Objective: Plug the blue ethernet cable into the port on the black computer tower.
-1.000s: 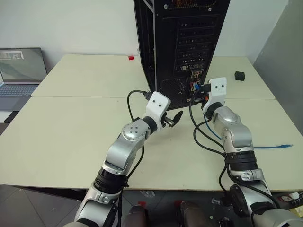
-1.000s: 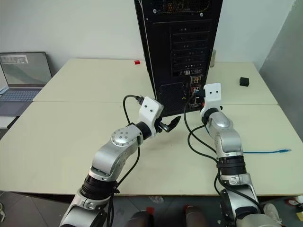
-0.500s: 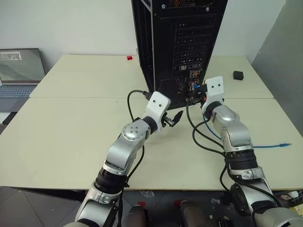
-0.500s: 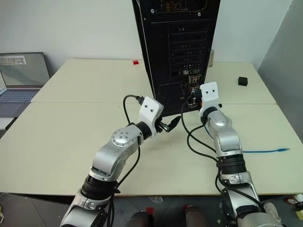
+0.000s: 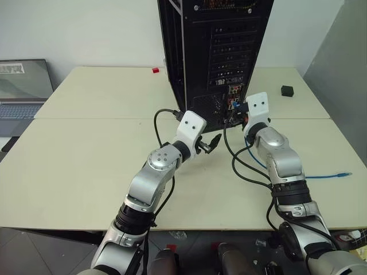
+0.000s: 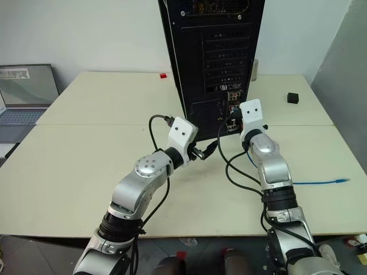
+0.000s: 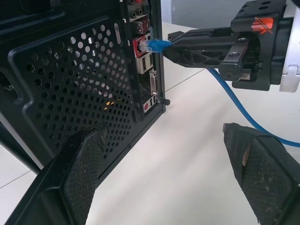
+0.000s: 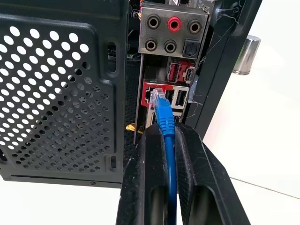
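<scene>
Blue and thin, the blue ethernet cable (image 8: 168, 140) is pinched between the two black fingers of the right gripper (image 8: 165, 136), which are squeezed tight on it just behind its plug. The clear-blue plug tip sits right at the port (image 8: 151, 97), a small square hole with a red frame, low on the back of the black computer tower (image 5: 221, 51). I cannot tell if the plug is pushed all the way in. Round sound holes, one of them red, sit above the port, and a wall of little round holes sits beside it.

The rest of the cable runs back past the right arm and lies across the worktop (image 5: 86, 149), with its other end (image 5: 344, 173) far out on the robot's right.

The left gripper (image 5: 211, 143) hangs wide open with nothing in it, just in front of the tower's bottom corner, near the right gripper.

Farther off on the worktop are a small black box (image 5: 287, 90), a tiny red thing (image 5: 155, 70) and a laptop (image 5: 23, 86) at the far left edge.
</scene>
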Tool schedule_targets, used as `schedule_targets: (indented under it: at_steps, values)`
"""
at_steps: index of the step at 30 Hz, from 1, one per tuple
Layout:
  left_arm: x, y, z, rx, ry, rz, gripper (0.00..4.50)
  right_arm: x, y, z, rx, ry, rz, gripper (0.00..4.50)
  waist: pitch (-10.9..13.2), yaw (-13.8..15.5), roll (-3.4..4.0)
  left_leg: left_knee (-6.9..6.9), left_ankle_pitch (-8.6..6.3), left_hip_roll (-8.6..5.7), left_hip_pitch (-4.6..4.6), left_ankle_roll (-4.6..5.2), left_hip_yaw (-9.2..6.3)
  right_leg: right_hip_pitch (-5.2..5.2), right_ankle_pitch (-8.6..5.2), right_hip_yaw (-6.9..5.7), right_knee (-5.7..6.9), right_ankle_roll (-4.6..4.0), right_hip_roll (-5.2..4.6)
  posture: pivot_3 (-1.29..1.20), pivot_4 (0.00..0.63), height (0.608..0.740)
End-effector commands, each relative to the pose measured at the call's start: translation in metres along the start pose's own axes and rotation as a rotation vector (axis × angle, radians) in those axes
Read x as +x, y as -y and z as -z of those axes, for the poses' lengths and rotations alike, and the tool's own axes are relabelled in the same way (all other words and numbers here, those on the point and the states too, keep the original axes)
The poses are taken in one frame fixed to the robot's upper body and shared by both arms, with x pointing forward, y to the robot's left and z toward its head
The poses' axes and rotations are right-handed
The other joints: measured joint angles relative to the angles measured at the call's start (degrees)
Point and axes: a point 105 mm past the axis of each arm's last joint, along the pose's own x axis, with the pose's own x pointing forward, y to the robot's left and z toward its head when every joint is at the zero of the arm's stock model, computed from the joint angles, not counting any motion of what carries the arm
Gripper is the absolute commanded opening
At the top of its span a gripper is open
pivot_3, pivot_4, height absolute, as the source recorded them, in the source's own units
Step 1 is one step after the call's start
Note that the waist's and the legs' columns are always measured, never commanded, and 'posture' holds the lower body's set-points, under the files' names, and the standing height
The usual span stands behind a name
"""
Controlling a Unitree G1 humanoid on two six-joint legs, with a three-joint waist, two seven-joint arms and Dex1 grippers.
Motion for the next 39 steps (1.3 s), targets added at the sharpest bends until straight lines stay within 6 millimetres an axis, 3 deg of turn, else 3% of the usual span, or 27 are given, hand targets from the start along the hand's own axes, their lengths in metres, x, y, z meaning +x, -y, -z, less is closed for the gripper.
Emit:
schedule_targets:
  at_steps: [1,13,30,38,39]
  values:
    - [-0.001,-0.005,-0.011,0.011,0.043,-0.012,4.20,0.001,-0.001,-0.031,0.061,0.087,-0.005,0.00,0.00,0.01,0.00,0.00,0.00,0.00,0.00,0.00,-0.01,0.00,0.00,0.00,0.00,0.00,0.00,0.00,0.150,0.740]
    - [-0.001,-0.006,-0.011,0.011,0.040,-0.017,4.20,0.002,0.004,-0.034,0.119,0.077,0.027,0.00,0.00,0.12,0.01,-0.03,0.00,0.00,-0.17,0.00,-0.03,-0.20,0.00,0.01,0.00,0.00,-0.04,0.00,0.150,0.740]
    - [-0.005,-0.009,-0.013,0.011,0.039,-0.023,4.20,0.021,-0.009,-0.049,0.146,0.085,0.008,0.00,0.01,-0.62,0.01,-0.02,0.00,0.01,-0.14,0.00,0.19,-0.39,0.04,0.18,0.07,0.04,0.05,0.00,0.150,0.740]
    - [-0.008,-0.013,-0.010,0.022,0.028,-0.038,4.20,0.020,-0.009,-0.043,0.109,0.084,-0.017,0.00,0.01,-0.97,0.02,-0.01,0.01,0.04,-0.15,0.00,0.34,-0.53,0.10,0.33,0.10,0.04,0.13,0.00,0.150,0.740]
    - [-0.008,-0.015,-0.008,0.027,0.023,-0.040,4.24,0.018,-0.007,-0.040,0.093,0.078,-0.020,0.34,0.01,-0.97,0.02,-0.01,0.01,0.04,-0.16,0.00,0.36,-0.56,0.10,0.35,0.11,0.04,0.13,0.00,0.150,0.740]
